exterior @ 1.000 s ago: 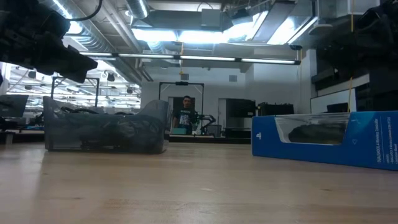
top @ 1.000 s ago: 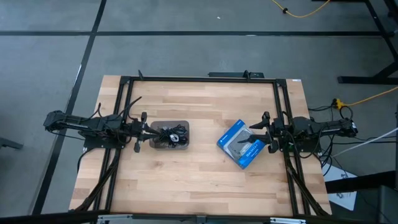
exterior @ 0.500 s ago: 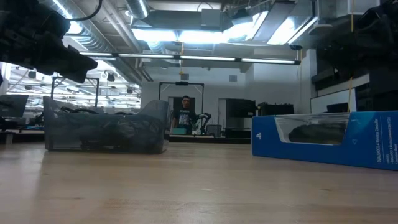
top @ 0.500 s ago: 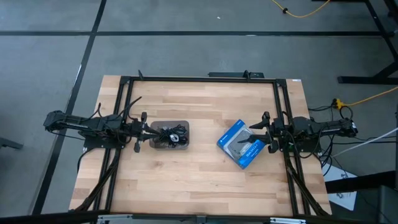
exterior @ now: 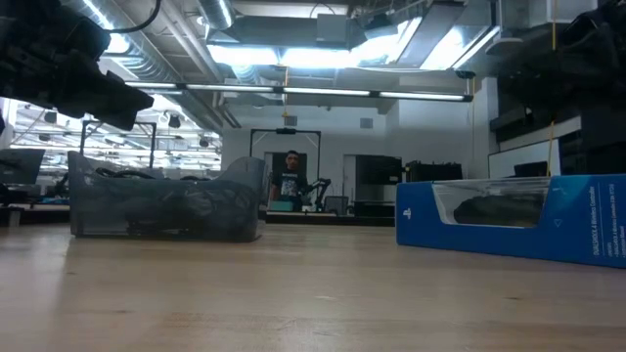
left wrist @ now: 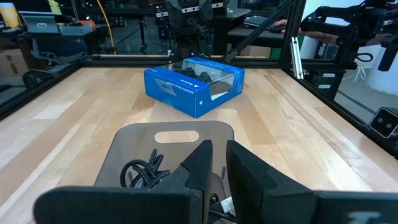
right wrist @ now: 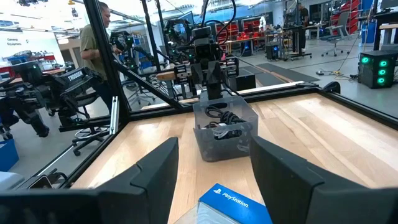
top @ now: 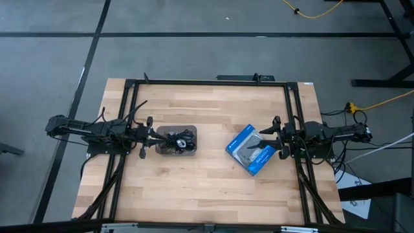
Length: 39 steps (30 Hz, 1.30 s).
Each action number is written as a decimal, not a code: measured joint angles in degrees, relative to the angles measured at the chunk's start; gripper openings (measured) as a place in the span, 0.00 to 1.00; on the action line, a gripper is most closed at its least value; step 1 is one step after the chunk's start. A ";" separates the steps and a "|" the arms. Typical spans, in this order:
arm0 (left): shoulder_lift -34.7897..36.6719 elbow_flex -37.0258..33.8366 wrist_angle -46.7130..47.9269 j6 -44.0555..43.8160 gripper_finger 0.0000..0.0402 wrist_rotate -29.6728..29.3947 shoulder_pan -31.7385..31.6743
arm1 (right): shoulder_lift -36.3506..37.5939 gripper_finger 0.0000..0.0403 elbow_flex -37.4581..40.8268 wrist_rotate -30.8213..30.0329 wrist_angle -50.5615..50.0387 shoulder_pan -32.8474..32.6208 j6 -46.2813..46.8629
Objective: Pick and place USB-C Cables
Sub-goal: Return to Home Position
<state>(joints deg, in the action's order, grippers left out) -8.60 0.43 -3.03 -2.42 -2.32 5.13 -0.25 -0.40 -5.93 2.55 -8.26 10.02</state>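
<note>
The USB-C cables (top: 176, 139) lay bundled together in the grey translucent tray (top: 193, 150), which stood on the tabletop (top: 207, 188) left of its middle, well clear of both long edges. From the left wrist a black coil (left wrist: 143, 171) showed against the tray's wall (left wrist: 177, 134); from the right wrist the cables (right wrist: 221, 121) made a dark tangle with something pale among them inside the tray (right wrist: 211, 146).

The left gripper (top: 150, 138) reached in from the left edge, its tips at the tray's left end. Its fingers (left wrist: 199, 168) stood nearly together, only a narrow slit between them, holding nothing. I could not tell whether they touched the rim.

The right gripper (top: 272, 138) reached in from the right edge, above the blue box (top: 249, 150). Its fingers (right wrist: 158, 174) stood partly open and empty.

The box lay skewed to the tabletop's edges, right of the middle. A bare strip of wood separated it from the tray, and broad bands ran free along both long edges, all four corners open. A dark frame (top: 207, 81) bordered the tabletop. Seen level across the wood, the tray (exterior: 166, 210) and the box (exterior: 509, 220) stood well apart, and a person (exterior: 291, 181) stood in the room beyond
</note>
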 joint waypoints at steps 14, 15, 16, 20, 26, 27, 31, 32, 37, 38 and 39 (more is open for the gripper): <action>0.00 0.02 0.02 0.00 0.10 0.03 -0.69 | -0.01 0.50 0.00 0.00 0.00 0.01 0.00; 0.00 0.00 0.02 0.00 0.10 0.02 -1.18 | 0.00 0.50 0.00 0.00 0.00 0.01 0.00; 0.00 0.02 0.02 0.00 0.10 0.00 -1.75 | 0.00 0.50 0.00 0.00 0.00 0.01 0.00; 0.02 0.02 1.96 0.00 0.10 -0.13 -4.47 | 0.00 0.50 0.00 0.00 0.00 0.01 0.00; 0.00 0.02 2.08 0.00 0.10 0.15 -7.02 | 0.00 0.50 0.00 0.01 0.00 -0.01 0.00; 0.00 0.02 2.05 0.00 0.10 0.17 -6.99 | 0.00 0.50 0.00 0.00 0.00 -0.01 0.00; 0.00 0.02 2.10 0.00 0.10 0.28 -6.99 | 0.00 0.50 0.00 0.00 0.00 -0.01 0.00; 0.00 0.02 2.12 0.00 0.10 0.28 -6.99 | 0.00 0.50 0.00 0.00 0.00 -0.01 0.00; 0.00 0.02 2.14 0.00 0.10 0.28 -6.99 | 0.00 0.50 0.00 0.00 0.00 -0.01 0.00; 0.00 0.02 2.14 0.00 0.10 0.28 -6.99 | 0.00 0.50 0.00 0.00 0.00 -0.01 0.00; 0.00 0.02 2.14 0.00 0.10 0.28 -6.99 | 0.00 0.50 0.00 0.00 0.01 -0.01 0.00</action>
<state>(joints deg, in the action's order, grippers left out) -8.60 0.45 -0.89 -2.42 -2.04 -1.87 -0.25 -0.40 -5.93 2.56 -8.27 10.02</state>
